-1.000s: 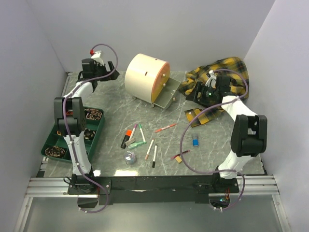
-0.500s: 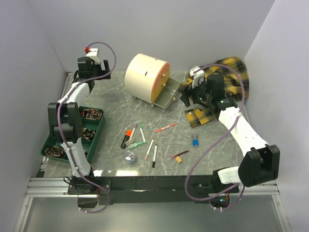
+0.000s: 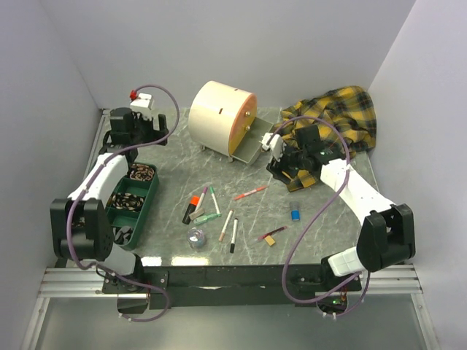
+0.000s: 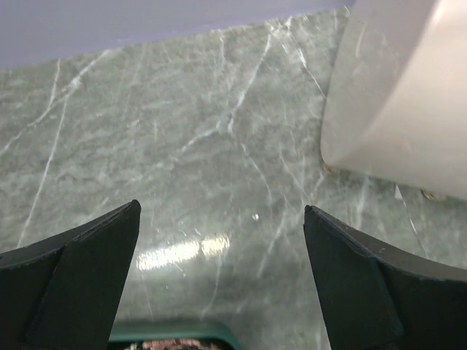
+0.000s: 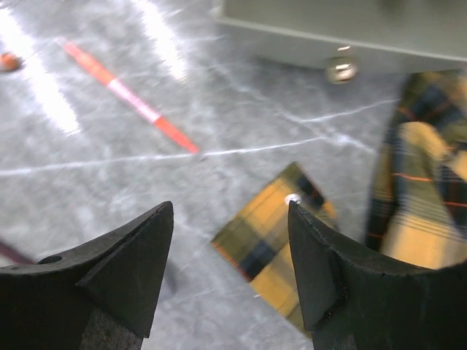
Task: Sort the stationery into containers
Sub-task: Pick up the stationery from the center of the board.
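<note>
Stationery (image 3: 225, 226) lies scattered near the cream cabinet (image 3: 217, 120).

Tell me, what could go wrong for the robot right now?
1. The right hand hangs open over a corner of the plaid cloth, with the red pen off to one side. It might pinch the cloth and drag it.
2. The open drawer is close by, so that hand could bump it.
3. The other pens lie bunched together, so grabbing one may knock its neighbours.
</note>
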`<state>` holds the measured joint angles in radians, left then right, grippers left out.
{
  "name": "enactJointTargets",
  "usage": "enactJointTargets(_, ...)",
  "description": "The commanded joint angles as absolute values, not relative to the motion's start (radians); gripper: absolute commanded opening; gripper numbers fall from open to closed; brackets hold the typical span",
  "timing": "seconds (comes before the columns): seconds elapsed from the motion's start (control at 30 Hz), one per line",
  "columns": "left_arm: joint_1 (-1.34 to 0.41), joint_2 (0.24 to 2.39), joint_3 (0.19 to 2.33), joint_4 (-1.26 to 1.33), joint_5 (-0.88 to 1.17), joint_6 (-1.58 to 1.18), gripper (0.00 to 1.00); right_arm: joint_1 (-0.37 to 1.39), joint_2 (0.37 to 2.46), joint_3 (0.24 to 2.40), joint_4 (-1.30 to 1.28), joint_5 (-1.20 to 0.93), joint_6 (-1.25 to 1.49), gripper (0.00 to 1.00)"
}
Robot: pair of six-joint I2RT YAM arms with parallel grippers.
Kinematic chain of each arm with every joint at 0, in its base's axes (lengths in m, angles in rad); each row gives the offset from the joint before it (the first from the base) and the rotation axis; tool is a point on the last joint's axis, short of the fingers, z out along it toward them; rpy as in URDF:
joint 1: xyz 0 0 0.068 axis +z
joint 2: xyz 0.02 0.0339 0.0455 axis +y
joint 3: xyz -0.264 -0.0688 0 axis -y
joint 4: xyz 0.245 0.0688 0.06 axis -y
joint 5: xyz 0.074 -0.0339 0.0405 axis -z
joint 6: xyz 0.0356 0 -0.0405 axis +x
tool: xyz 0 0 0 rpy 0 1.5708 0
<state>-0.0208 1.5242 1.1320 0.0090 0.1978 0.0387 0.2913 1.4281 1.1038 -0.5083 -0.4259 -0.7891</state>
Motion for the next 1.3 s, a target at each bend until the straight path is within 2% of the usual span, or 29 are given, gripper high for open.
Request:
enactJointTargets(0.0,-0.018,1.43,1.092,-0.052,0.248,0.043,0.99,0.305,1.376,1.091,-0.661,-0.413,-0.799,0.71)
enactJointTargets(0.2,-0.02,1.399,1.057,-0.122,0.328,0.092,0.99,0.305,1.29,1.025,-0.655,-0.454,-0.963,0.75)
enactJointTargets(0.33,-0.02,1.396,1.066,-0.169,0.336,0.103,1.0,0.31,1.366,1.09,-0.64,-0.463,-1.075,0.76)
enactJointTargets(0.5,-0.02,1.396,1.031,-0.121,0.344,0.032,0.99,0.339,1.551,1.27,-0.686,-0.515,-1.129,0.69)
enactJointTargets(0.87,-0.018,1.29,0.988,-0.235,0.345,0.106,0.99,0.416,1.605,1.281,-0.682,-0.569,-1.081,0.64)
enactJointTargets(1.1,-0.018,1.259,0.951,-0.209,0.362,0.143,0.99,0.414,1.457,1.091,-0.813,-0.444,-1.358,0.64)
enactJointTargets(1.27,-0.018,1.305,0.988,-0.21,0.409,0.13,1.0,0.385,1.41,1.048,-0.891,-0.362,-1.439,0.65)
